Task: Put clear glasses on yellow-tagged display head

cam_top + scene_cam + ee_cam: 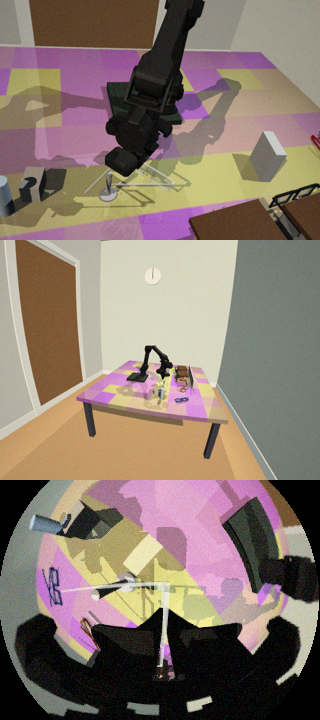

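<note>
My gripper [140, 166] [163, 377] [163, 611] is shut on the clear glasses [144, 184] [165, 600], holding them by the front frame above the table. In the top view the lenses slope down to the right. Both temples are unfolded and point left, on either side of a slim post [109, 178] with a round base [103, 197]. I cannot tell whether glasses and post touch. The gripper body hides part of the frame and the far hinge. I cannot make out a yellow tag or clearly identify either display head.
A grey box [266, 160] stands right. A smaller box [37, 189] and a pale blue cylinder [5, 193] [162, 392] [44, 524] stand left. Brown-topped blocks [232, 222] and black glasses [294, 195] are at the lower right. Blue glasses [181, 399] and a mirror-like panel [191, 376] also show.
</note>
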Robot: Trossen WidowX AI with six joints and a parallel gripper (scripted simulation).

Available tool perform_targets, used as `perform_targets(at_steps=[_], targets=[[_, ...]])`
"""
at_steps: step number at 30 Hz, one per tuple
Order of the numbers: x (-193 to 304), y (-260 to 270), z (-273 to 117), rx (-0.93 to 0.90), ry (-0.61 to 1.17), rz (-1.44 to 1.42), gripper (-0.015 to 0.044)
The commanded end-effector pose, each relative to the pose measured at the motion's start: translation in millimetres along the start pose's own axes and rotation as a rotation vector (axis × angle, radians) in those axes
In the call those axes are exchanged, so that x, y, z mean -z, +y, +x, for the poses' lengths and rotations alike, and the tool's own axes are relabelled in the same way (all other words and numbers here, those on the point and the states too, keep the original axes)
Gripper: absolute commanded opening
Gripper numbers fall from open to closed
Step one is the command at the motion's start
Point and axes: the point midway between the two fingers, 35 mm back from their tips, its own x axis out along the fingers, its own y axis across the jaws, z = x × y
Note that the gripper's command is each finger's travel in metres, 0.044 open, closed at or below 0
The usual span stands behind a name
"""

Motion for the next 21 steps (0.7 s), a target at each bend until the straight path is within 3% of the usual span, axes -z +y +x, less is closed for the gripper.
perform_targets(at_steps=[1,21], targets=[[4.3,-0.2,-0.3,-0.002,0.002,-0.001,0.0000],[1.4,-0.2,-0.3,-0.002,0.002,-0.001,0.0000]])
